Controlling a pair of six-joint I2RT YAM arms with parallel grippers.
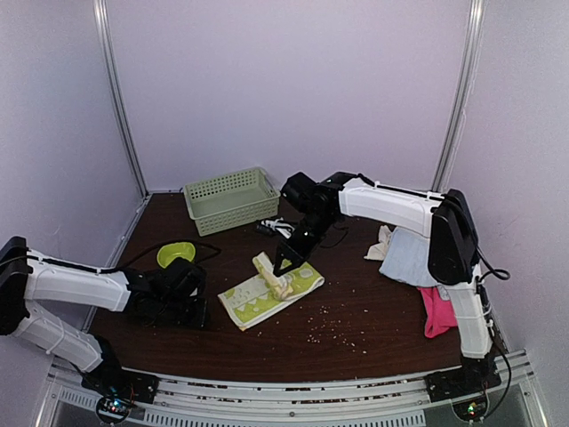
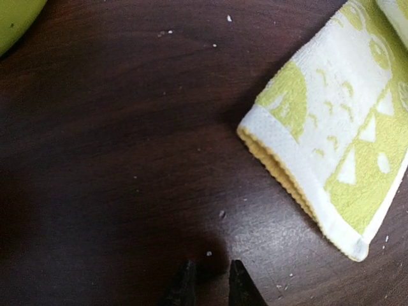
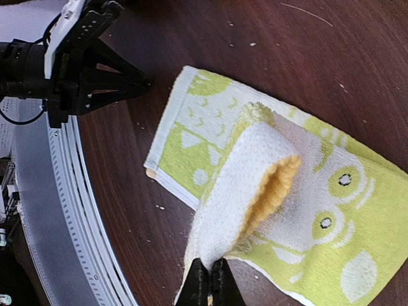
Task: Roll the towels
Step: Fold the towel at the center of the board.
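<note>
A lime-green towel (image 1: 267, 295) with pale print lies flat at the table's middle. One of its edges is lifted and curled over into a loose fold (image 3: 252, 185) that shows a yellow underside. My right gripper (image 3: 210, 273) is shut on that raised edge, and it also shows from above (image 1: 283, 265). My left gripper (image 2: 210, 280) hovers low over bare table, just left of the towel's near corner (image 2: 331, 153). Its jaws stand slightly open with nothing between them. Light blue (image 1: 409, 258), cream-white (image 1: 380, 244) and hot pink (image 1: 436, 311) towels lie at the right edge.
A green plastic basket (image 1: 231, 201) stands at the back, left of centre. A lime-green bowl (image 1: 176, 253) sits at the left, near my left arm. Black cables (image 1: 271, 227) trail by the basket. Crumbs (image 1: 333, 329) dot the dark wood in front of the towel.
</note>
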